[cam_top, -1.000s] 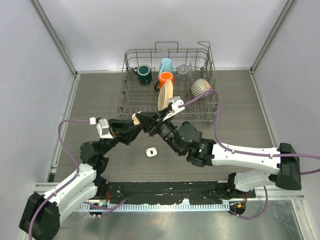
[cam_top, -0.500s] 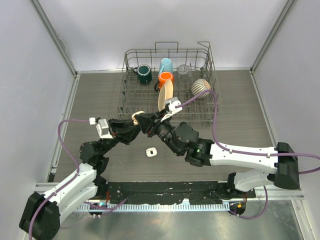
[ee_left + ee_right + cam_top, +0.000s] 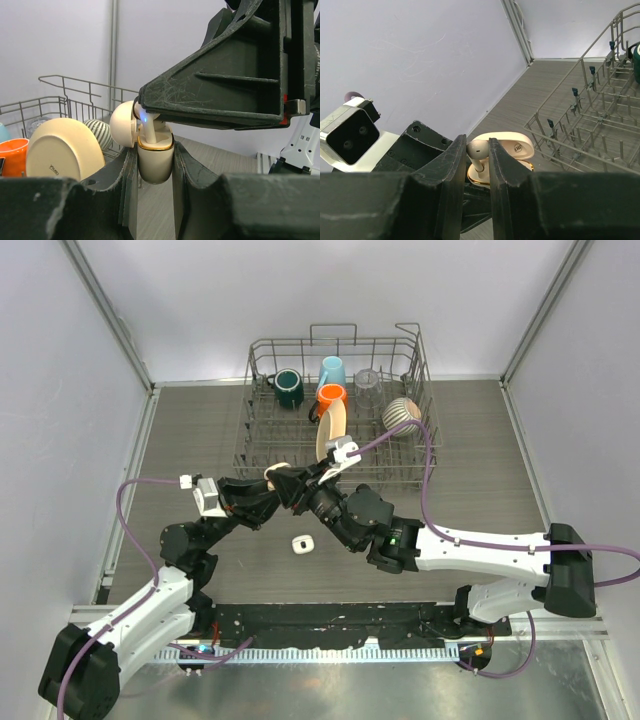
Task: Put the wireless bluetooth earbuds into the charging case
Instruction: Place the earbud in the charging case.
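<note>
My left gripper is shut on the cream charging case, which has a gold rim and its lid hinged open; it is held above the table. My right gripper is shut on a white earbud and holds it over the open case, with the stem down in a slot. In the top view both grippers meet near the case. A small white object, perhaps another case or earbuds, lies on the table below them. Other earbuds are not visible.
A wire dish rack stands behind the grippers, holding a dark green mug, a blue mug, an orange mug, a cream plate, a glass and a striped bowl. Walls close in left and right.
The right arm has edged left and lowered the earbud further toward the case. The left arm has barely moved.
</note>
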`<move>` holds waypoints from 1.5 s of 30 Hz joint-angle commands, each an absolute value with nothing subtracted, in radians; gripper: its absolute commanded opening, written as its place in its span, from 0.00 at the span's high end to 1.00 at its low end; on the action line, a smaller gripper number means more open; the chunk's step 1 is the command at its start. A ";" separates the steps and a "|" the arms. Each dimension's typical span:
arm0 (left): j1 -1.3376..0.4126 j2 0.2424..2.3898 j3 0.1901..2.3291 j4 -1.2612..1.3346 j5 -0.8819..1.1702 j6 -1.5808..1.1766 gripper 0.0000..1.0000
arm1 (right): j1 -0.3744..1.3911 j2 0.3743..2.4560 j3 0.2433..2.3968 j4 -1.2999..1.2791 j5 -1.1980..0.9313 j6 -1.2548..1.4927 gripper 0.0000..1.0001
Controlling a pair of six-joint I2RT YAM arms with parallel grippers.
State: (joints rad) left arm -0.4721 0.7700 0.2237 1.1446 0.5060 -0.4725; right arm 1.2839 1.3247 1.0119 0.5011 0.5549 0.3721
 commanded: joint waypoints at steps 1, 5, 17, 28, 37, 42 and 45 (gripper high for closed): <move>-0.476 0.762 0.261 1.215 0.491 -0.477 1.00 | 1.292 1.328 1.045 0.517 0.566 0.368 0.99; -0.476 0.756 0.259 1.215 0.477 -0.469 1.00 | 1.293 1.321 1.031 0.502 0.565 0.367 0.99; -0.477 0.736 0.244 1.221 0.439 -0.453 1.00 | 1.327 1.292 0.996 0.448 0.612 0.347 0.99; -0.476 0.739 0.249 1.220 0.449 -0.453 1.00 | 1.330 1.292 1.008 0.402 0.629 0.357 0.88; -0.476 0.735 0.247 1.220 0.466 -0.454 1.00 | 1.328 1.302 1.043 0.382 0.635 0.367 0.63; -0.476 0.736 0.244 1.220 0.471 -0.457 1.00 | 1.330 1.296 1.060 0.382 0.640 0.368 0.58; -0.476 0.738 0.244 1.221 0.480 -0.459 1.00 | 1.330 1.292 1.075 0.373 0.634 0.374 0.54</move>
State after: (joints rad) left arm -0.4774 0.7525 0.2237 1.1202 0.4904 -0.4656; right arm 1.3251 1.3064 1.0290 0.4126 0.6102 0.3698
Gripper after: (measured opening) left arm 0.291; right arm 0.437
